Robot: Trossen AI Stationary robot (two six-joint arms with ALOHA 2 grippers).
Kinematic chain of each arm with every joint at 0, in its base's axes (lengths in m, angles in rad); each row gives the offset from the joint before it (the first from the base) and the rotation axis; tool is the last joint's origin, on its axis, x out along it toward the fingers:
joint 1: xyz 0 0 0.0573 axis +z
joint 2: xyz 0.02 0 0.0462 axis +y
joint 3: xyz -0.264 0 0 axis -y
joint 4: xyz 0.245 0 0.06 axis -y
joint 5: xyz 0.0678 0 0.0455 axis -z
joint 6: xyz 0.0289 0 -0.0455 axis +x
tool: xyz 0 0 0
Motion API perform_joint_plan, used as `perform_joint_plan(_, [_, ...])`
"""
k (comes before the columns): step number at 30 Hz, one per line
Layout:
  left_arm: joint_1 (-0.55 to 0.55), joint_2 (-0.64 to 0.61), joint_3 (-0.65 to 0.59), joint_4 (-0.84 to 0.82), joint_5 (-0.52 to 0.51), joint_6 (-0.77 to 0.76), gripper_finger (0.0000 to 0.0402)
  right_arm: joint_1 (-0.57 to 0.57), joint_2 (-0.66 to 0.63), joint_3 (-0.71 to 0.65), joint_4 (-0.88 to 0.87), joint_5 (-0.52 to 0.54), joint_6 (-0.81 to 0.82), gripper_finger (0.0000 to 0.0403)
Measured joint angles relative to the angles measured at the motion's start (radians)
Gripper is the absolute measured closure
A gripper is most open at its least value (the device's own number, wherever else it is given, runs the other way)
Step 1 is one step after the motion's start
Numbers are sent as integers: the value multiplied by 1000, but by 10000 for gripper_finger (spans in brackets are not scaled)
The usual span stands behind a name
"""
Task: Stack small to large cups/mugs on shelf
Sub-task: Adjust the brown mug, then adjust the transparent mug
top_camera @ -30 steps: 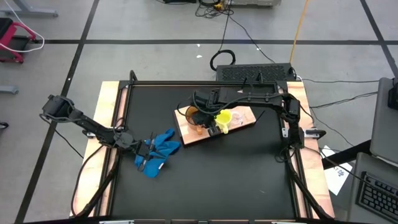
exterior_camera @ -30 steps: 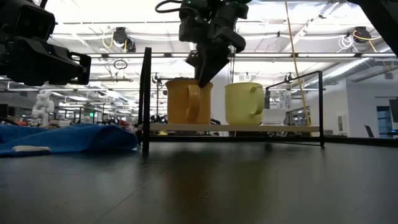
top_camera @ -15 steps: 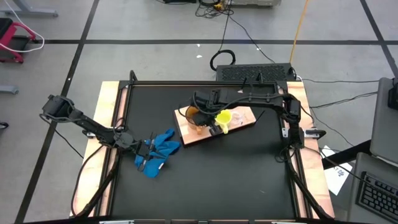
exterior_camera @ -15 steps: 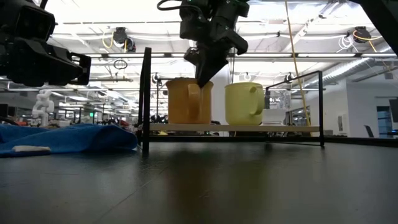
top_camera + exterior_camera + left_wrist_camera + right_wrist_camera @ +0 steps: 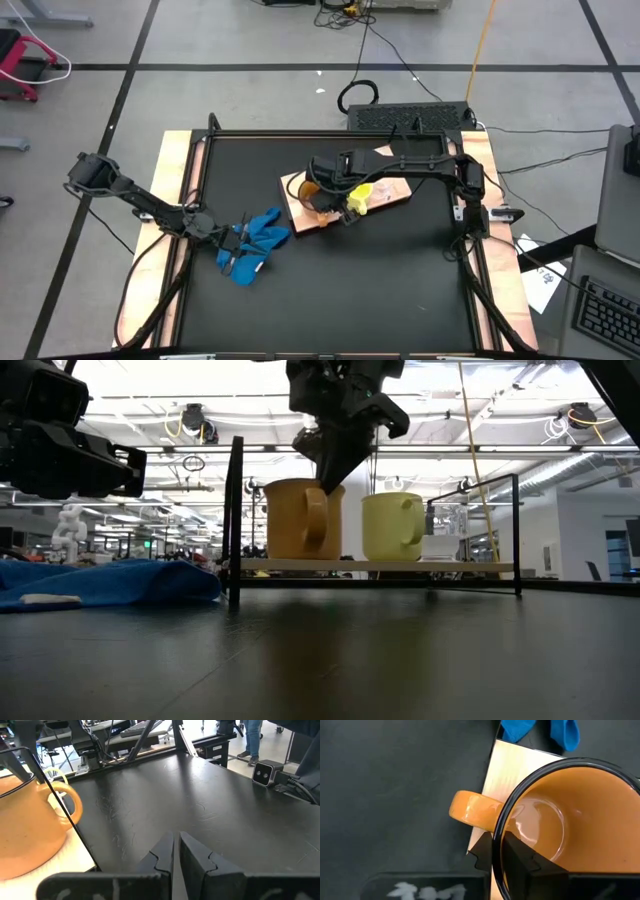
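As we closed our right gripper (image 5: 498, 851) on the large orange-brown mug's (image 5: 555, 820) rim beside its handle, probably clamped, our left gripper (image 5: 232, 262), fingers together, waited farther off.

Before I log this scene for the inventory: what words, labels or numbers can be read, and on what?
None are readable.
Glossy orange-brown ceramic mug: no print visible.
Pale yellow handled mug: no print visible.
Pale smudges at the right wrist view's bottom edge: too blurred to read.

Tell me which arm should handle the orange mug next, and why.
Right. The right gripper is clamped on the orange mug's rim on the shelf, by its handle. The left gripper rests shut by the blue cloth, away from the shelf.
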State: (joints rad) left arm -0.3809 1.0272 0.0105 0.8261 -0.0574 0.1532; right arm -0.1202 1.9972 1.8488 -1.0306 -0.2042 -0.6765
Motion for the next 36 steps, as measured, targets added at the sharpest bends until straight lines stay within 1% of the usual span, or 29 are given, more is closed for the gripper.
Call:
perform_joint_plan(10, [0, 0, 0, 0, 0, -5, 371, 7, 1, 0, -13, -1, 29, 386])
perform_joint_plan(12, [0, 0, 0, 0, 0, -5, 371, 7, 3, -1, -15, -9, 46, 373])
perform_joint_plan(17, [0, 0, 0, 0, 1, -5, 371, 7, 6, -3, -25, -24, 54, 324])
perform_joint_plan(20, [0, 0, 0, 0, 2, -5, 371, 7, 6, -3, -32, -23, 51, 304])
perform_joint_plan(32, [0, 0, 0, 0, 4, -5, 371, 7, 5, -3, -25, -9, 47, 261])
perform_joint_plan(36, [0, 0, 0, 0, 4, -5, 371, 7, -17, -2, -28, -8, 52, 249])
